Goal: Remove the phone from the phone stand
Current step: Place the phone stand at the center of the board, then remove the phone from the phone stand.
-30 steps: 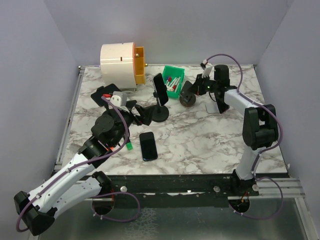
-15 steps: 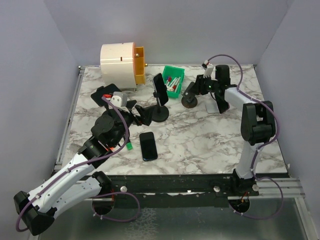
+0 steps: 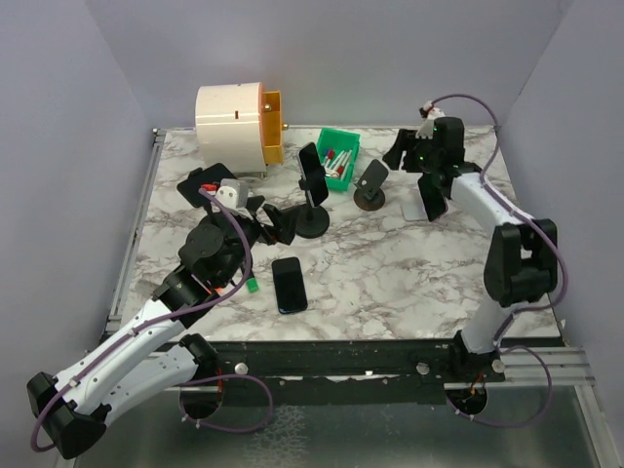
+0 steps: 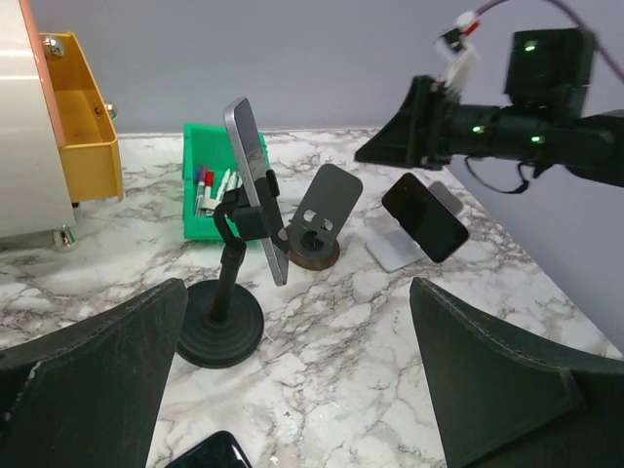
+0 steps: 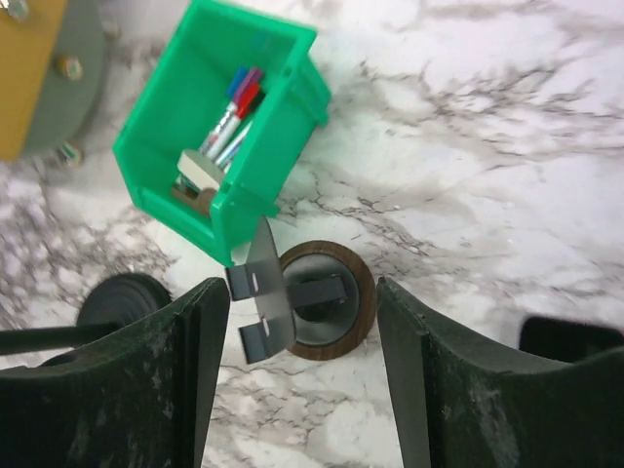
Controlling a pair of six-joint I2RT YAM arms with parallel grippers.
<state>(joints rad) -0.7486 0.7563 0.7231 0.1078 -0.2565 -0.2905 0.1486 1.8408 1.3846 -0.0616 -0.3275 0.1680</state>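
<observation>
The phone (image 4: 253, 166), a thin dark slab with a silvery edge, stood tilted in the clamp of the black stand (image 4: 222, 327). It was ahead of the left end effector (image 4: 298, 292), whose fingers were spread wide. The right end effector (image 5: 300, 292) was parted, gripping nothing, with an empty round-based stand (image 5: 317, 302) showing between its fingers. The table (image 3: 409, 263) was white-grey marble and the walls (image 3: 390, 58) plain lavender.

Drawer unit (image 4: 39, 136) cut by left wrist view's edge; black stand base (image 5: 122, 297) partly behind fingers (image 5: 107, 390).
</observation>
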